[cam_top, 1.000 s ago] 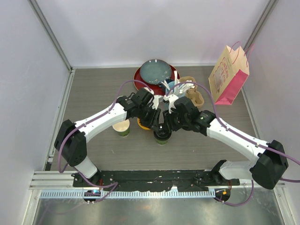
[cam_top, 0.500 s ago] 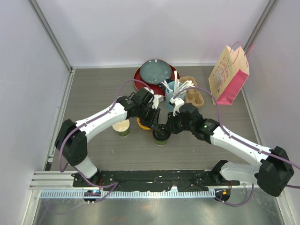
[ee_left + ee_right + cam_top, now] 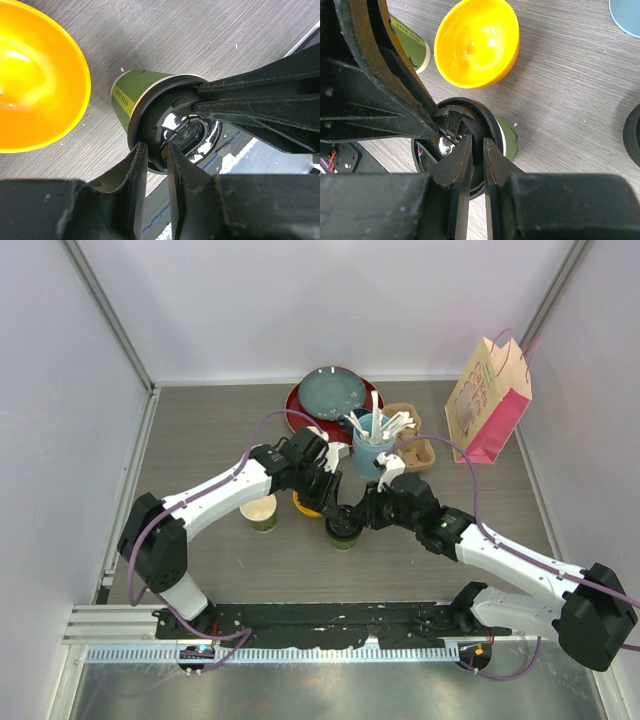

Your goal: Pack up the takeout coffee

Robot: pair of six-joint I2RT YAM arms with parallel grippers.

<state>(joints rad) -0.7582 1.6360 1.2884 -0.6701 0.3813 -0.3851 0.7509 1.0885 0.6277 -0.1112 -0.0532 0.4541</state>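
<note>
- Right arm has sunk lower and stretched out flatter than a second ago, so the light-blue utensil cup [image 3: 372, 445] behind it is uncovered now. Its jaws have pulled in too.
- Both arms reach in from their bases and meet mid-table at the lidded green cup [image 3: 343, 532]. The left gripper [image 3: 333, 502] comes in from the far left and the right gripper [image 3: 361, 512] from the right.
- Left wrist view: the left fingers [image 3: 135, 170] are pinched on the rim of the black lid [image 3: 172, 125], one outside and one inside (you can't see that from overhead).
- Right wrist view: same deal on the opposite side, right jaws clamped on the lid's rim, with the left tool's fingers poking in across from them.
- The second green cup [image 3: 260, 512] stands lidless just left of the orange bowl [image 3: 303, 506], apart from both grippers.
- Only the right wrist view catches a black round thing [image 3: 635, 135] at its right edge, too cropped to tell what it is.
</note>
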